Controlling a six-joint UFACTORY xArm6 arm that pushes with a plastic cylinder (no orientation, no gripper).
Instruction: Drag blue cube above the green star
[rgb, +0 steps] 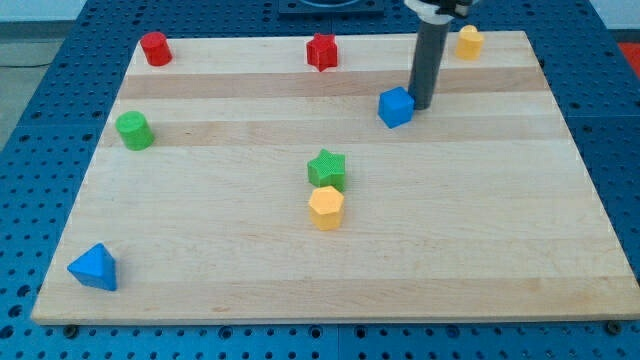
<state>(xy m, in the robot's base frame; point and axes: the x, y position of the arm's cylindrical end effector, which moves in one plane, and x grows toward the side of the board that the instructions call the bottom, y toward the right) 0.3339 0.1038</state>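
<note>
Tip (421, 106) touches blue cube (396, 107) on view's right side, placed to shove it left, toward spot above green star (326, 168). No claw: rod only.

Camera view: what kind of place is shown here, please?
Probably a robotics lab bench: a wooden board lies on a blue perforated table, small coloured blocks are scattered on it, and my tip stands just right of the blue cube.
</note>
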